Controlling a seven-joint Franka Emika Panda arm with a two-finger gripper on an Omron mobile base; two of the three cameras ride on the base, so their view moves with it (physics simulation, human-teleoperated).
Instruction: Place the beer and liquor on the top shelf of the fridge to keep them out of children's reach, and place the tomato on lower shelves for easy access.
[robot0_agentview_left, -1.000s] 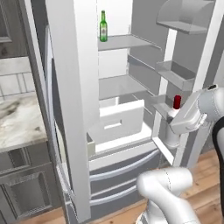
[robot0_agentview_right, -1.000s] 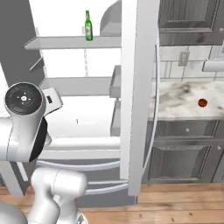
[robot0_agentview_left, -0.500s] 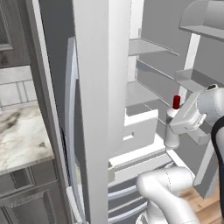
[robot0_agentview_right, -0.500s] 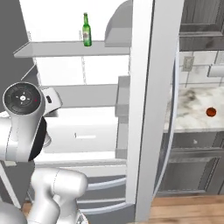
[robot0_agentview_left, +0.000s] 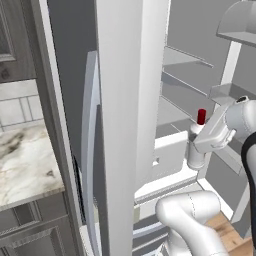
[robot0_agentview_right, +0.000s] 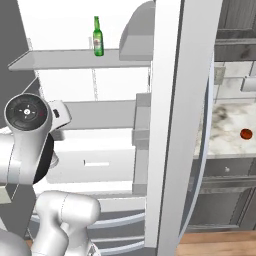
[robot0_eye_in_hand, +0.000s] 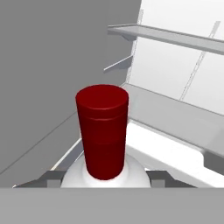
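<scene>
In the hand view I see the liquor (robot0_eye_in_hand: 103, 135) dead centre at the bottom of the frame, its red cap rising upright and its white shoulder swelling out just below. The two dark fingers (robot0_eye_in_hand: 49, 177) sit low on either side of that shoulder, right against it, so I read the gripper (robot0_eye_in_hand: 105, 179) as clamped on the bottle.

In the left base view the same bottle (robot0_agentview_left: 197, 142) stands at centre right, red cap on top, with the white hand (robot0_agentview_left: 214, 134) wrapped across its body, in front of the open fridge (robot0_agentview_left: 127, 100). Grey shelf plates step up behind it toward the upper right. A marbled worktop (robot0_agentview_left: 25, 165) lies at the left edge of that frame.

The right base view gives me what the others do not: the beer (robot0_agentview_right: 98, 36) standing upright on the top shelf (robot0_agentview_right: 75, 58) in the upper left, and the tomato (robot0_agentview_right: 246, 134) lying on the marbled worktop at the right edge, well apart from the fridge. The arm's big round joint blocks the lower left there, so I cannot make out the held bottle from that side.
</scene>
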